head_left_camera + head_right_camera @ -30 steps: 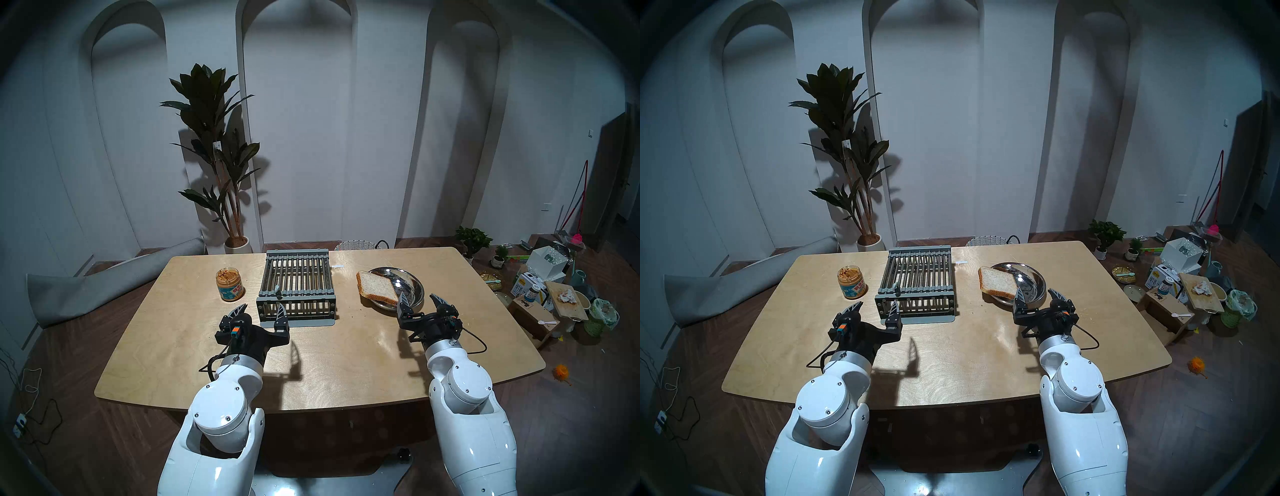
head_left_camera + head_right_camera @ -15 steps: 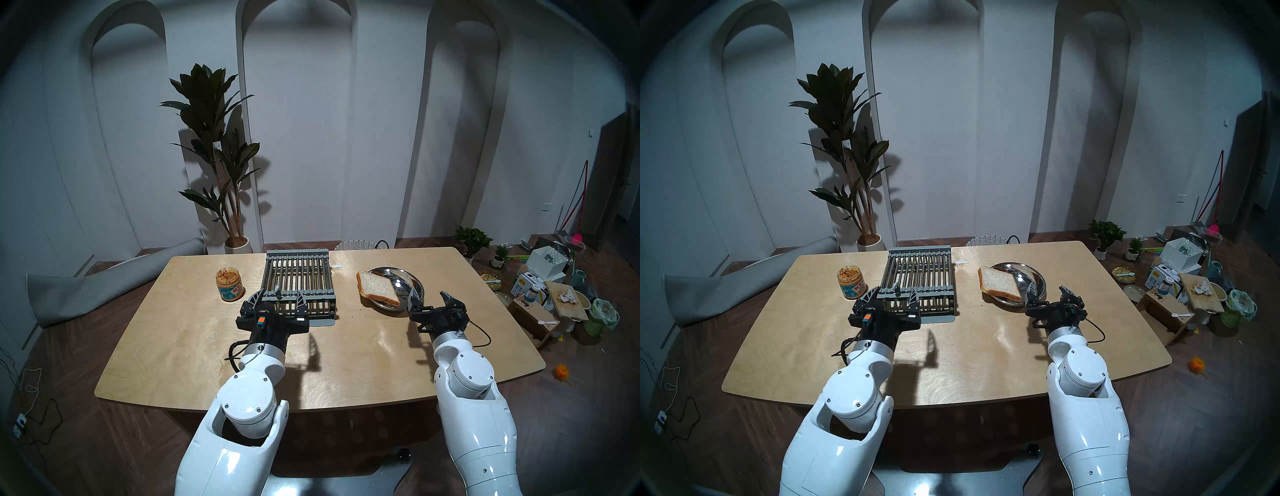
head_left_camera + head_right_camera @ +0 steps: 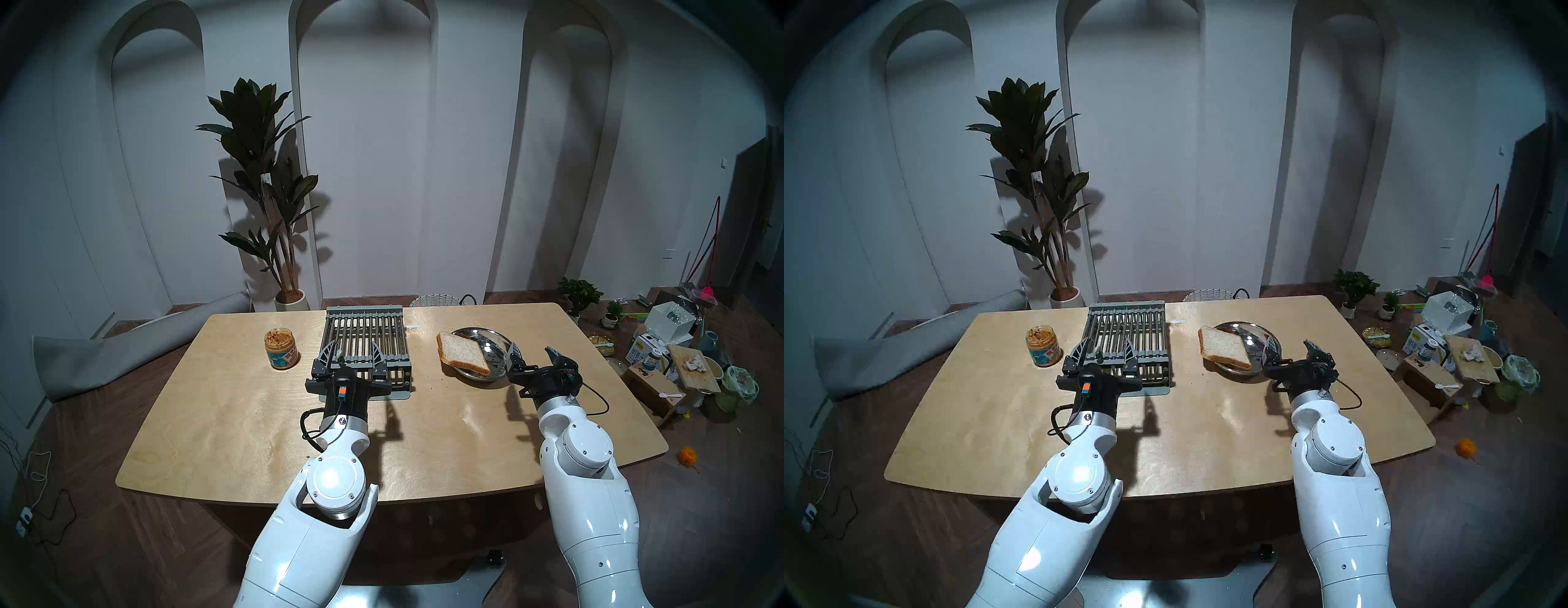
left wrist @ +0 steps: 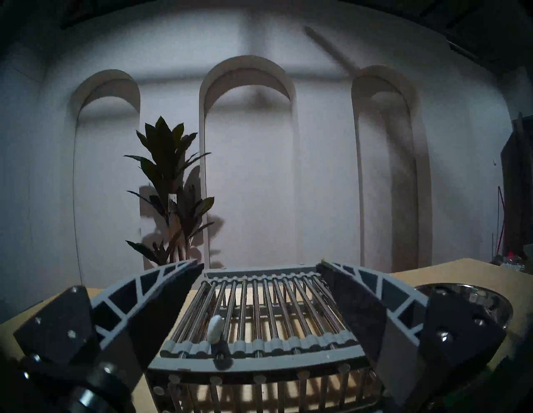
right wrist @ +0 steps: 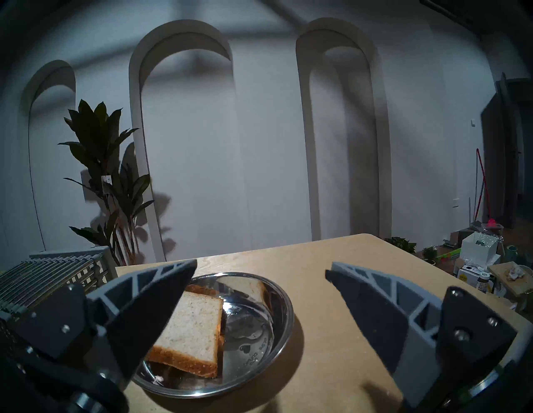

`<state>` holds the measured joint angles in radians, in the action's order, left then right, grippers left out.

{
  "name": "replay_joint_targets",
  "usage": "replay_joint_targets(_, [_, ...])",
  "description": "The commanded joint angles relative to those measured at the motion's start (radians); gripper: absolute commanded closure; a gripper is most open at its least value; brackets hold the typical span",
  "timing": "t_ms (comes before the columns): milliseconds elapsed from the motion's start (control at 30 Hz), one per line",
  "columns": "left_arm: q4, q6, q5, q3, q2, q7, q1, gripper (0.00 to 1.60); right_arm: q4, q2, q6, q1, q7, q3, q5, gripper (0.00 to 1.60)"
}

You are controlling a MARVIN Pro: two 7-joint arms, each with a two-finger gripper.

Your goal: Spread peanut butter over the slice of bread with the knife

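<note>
**White arches behind, pale wooden table in front**

Pale wood table [image 3: 237,424] filling the middle of the room, arched white wall and a tall potted plant [image 3: 263,178] beyond. At centre far, a grey slatted rack [image 3: 365,339]. Poking up through its near-left bars, the knife [image 4: 215,331], pale handle upward, blade hidden below. Left of the rack, well apart from the plate, the peanut butter [image 3: 281,348], lid off, tan paste showing at the mouth.

Over at the rack now: left gripper [image 3: 351,352], fingers spread wide, one either side of the knife handle, clear of it. Nothing clasped. From the left wrist view, handle seen just left of centre between the two fingers [image 4: 161,291], gap on both sides.

Right side: steel plate [image 3: 505,344] near the table's far-right part, the slice of bread [image 3: 460,354] lying tilted across its left rim, one edge down in the bowl. Right gripper [image 3: 535,351] hovering level at the plate's near-right edge, jaws gaping, empty. Left finger over the plate rim, right finger out past it above bare table. Bread untouched, dry, no spread on it.

Floor clutter, boxes and small plants, far right.
</note>
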<state>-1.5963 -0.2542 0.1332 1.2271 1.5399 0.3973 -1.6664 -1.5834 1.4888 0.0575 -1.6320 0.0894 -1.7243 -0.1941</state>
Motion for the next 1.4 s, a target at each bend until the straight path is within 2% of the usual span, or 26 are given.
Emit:
replay_joint_targets(0, [0.101,-0.101,0.056,0.004,0.039,0.077,0.117,0.18,-0.006,-0.014,0.013,0.042,0.005,-0.012,-0.006,0.00])
replay_joint_targets(167, [0.171,-0.131,0.046,0.003,0.054,0.127,0.165,0.18,-0.006,-0.019,0.018,0.053,0.010,-0.022,-0.013,0.00])
replay_joint_targets(200, [0.176,-0.137,0.043,0.002,0.055,0.131,0.166,0.27,-0.005,-0.018,0.018,0.055,0.011,-0.025,-0.016,0.00])
replay_joint_targets(300, [0.210,-0.149,0.022,-0.008,0.060,0.163,0.191,0.32,-0.008,-0.015,0.017,0.060,0.009,-0.033,-0.027,0.00])
replay_joint_targets(367, [0.220,-0.157,0.005,-0.010,0.062,0.179,0.195,0.52,-0.014,-0.013,0.010,0.061,0.009,-0.038,-0.033,0.00])
replay_joint_targets(533, [0.257,-0.184,-0.012,-0.009,0.067,0.198,0.207,0.55,-0.010,-0.011,0.007,0.065,0.008,-0.046,-0.043,0.00])
replay_joint_targets(600, [0.269,-0.184,-0.028,-0.012,0.069,0.203,0.213,0.52,-0.013,-0.011,0.007,0.065,0.009,-0.047,-0.045,0.00])
replay_joint_targets(733, [0.283,-0.188,-0.030,-0.012,0.070,0.210,0.218,0.36,-0.017,-0.010,0.007,0.065,0.008,-0.048,-0.046,0.00])
replay_joint_targets(767, [0.284,-0.185,-0.035,-0.011,0.070,0.213,0.217,0.29,-0.018,-0.009,0.007,0.066,0.007,-0.048,-0.046,0.00])
replay_joint_targets(833, [0.290,-0.190,-0.036,-0.006,0.070,0.214,0.216,0.00,-0.019,-0.009,0.006,0.066,0.007,-0.047,-0.047,0.00])
replay_joint_targets(1033, [0.298,-0.197,-0.067,-0.004,0.060,0.201,0.223,0.00,-0.019,-0.005,0.006,0.069,0.004,-0.044,-0.045,0.00])
replay_joint_targets(1167, [0.303,-0.201,-0.124,0.000,0.061,0.167,0.229,0.00,-0.024,-0.003,0.003,0.072,0.000,-0.042,-0.046,0.00])
replay_joint_targets(1367, [0.350,-0.214,-0.163,-0.001,0.058,0.125,0.252,0.00,-0.018,-0.005,0.006,0.075,-0.005,-0.041,-0.047,0.00])
